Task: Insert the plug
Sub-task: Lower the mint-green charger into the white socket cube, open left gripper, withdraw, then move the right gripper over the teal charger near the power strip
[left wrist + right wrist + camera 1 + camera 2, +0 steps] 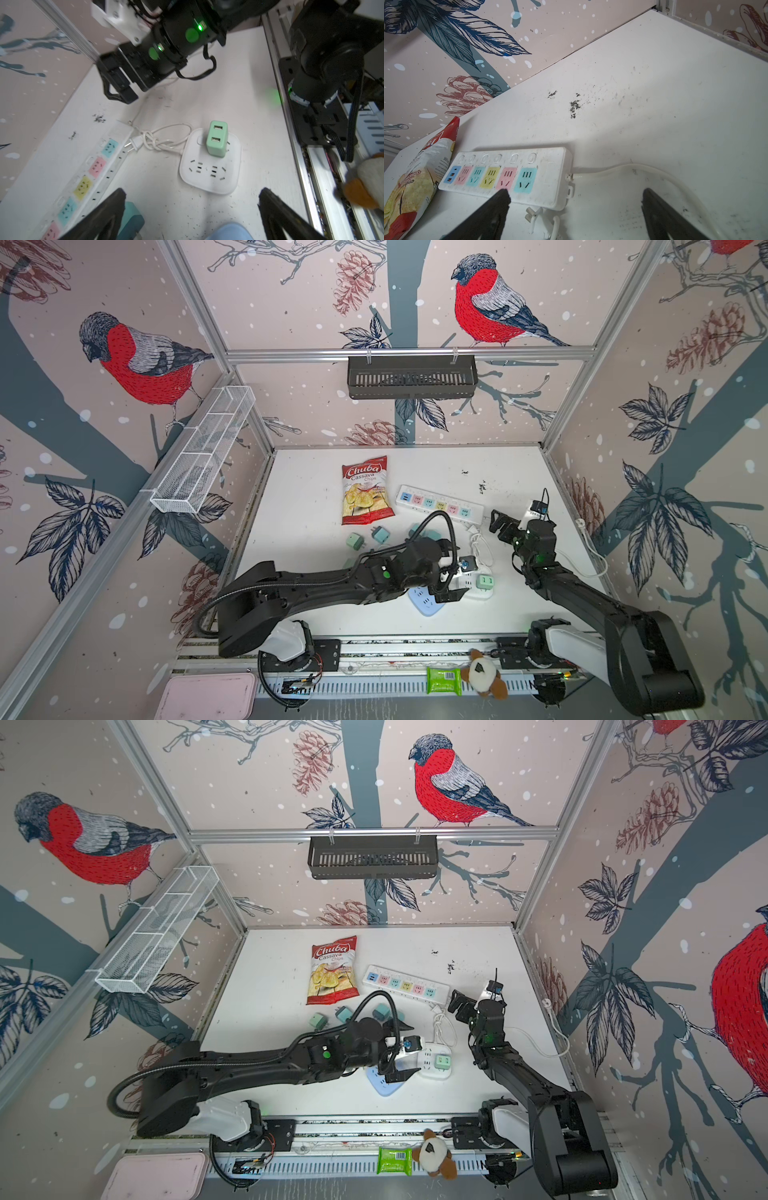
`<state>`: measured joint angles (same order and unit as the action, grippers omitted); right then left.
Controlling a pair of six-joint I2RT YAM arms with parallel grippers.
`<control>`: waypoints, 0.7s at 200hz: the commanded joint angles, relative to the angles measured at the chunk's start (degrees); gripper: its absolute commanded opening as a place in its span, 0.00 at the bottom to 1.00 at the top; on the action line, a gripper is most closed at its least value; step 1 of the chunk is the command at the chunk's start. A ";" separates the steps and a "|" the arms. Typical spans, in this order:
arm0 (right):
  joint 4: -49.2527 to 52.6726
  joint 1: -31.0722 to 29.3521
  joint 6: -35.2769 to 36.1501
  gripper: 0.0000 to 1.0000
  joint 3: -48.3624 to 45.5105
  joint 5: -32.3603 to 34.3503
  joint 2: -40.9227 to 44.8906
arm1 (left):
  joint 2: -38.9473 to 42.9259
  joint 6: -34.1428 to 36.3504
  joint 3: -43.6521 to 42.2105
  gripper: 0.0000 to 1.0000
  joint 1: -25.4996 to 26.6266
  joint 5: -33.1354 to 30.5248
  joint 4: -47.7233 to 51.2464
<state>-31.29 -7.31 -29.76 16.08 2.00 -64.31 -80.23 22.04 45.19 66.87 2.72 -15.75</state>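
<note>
A mint-green plug (217, 138) with two USB ports stands upright in the white square socket block (209, 182); both top views show it too (485, 581) (442, 1062). My left gripper (192, 194) hovers just short of that block. It is open, its jaws wide apart with nothing between them, clear of the plug. In a top view it (453, 568) sits left of the plug. My right gripper (575, 192) is open and empty above the end of the long strip (508, 176) with coloured sockets, at the right (503, 524).
Loose green and teal plugs (354, 540) (379, 534) lie behind my left arm, and one teal plug (133, 220) lies by a finger. A blue socket block (426, 605) lies under the left wrist. A knotted white cable (482, 547), a chips bag (365, 489), and a plush toy (484, 674) on the front rail are also there.
</note>
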 commanded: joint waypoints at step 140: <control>2.00 -8.38 4.43 1.00 3.01 8.98 -1.89 | 17.58 -46.16 -22.93 0.99 -18.48 -48.74 -25.20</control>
<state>-29.87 -13.85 -27.29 17.74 7.29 -65.12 -63.96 -14.61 24.05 49.78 -39.38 -41.28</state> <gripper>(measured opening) 0.997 0.991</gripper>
